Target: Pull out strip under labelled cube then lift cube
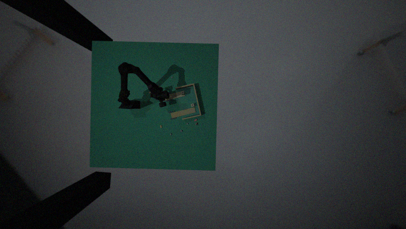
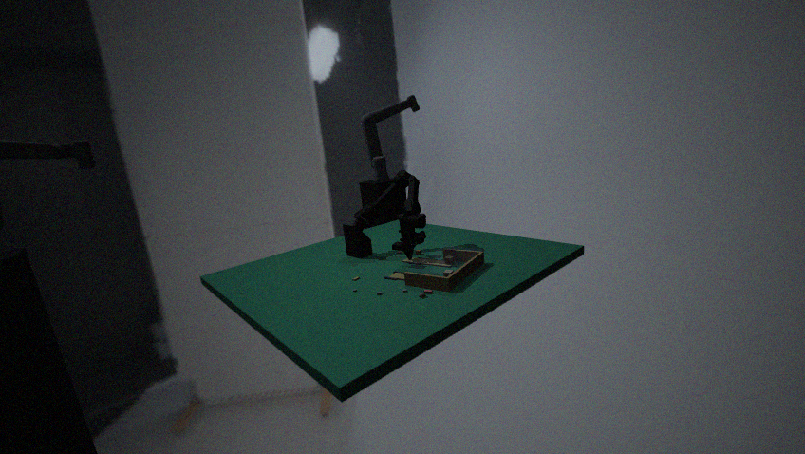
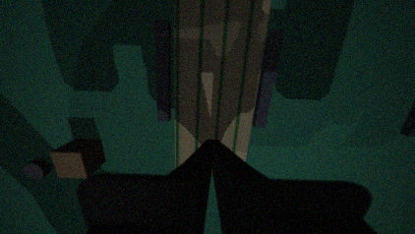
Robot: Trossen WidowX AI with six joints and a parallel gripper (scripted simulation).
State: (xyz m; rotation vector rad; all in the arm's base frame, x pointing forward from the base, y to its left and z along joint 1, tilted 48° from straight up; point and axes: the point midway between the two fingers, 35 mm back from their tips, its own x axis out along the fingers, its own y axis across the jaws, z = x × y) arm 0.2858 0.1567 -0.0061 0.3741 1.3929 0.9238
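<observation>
A long pale strip with dark green lengthwise lines (image 1: 176,95) (image 3: 187,143) lies partly inside the open-sided frame, its near end sticking out toward the arm. A small cube (image 1: 182,92) (image 2: 449,257) rests near its far end; its marking is too small to read. A second small pale cube (image 1: 192,105) (image 2: 448,272) with a dark mark on top stands near the frame's far wall, beyond a plain tan strip (image 1: 183,112). My gripper (image 2: 409,259) (image 3: 211,145) is shut with nothing between its fingertips. The tips point down over the lined strip, at or just above its surface; contact is unclear.
A wooden frame (image 1: 197,97) (image 2: 428,280) walls the far side and both flanks. Dark low rails (image 3: 162,79) (image 3: 265,100) flank the lined strip. A small block (image 3: 70,164) lies left of the fingers in the wrist view. Several small pieces lie outside the frame, including a tan block (image 1: 161,126).
</observation>
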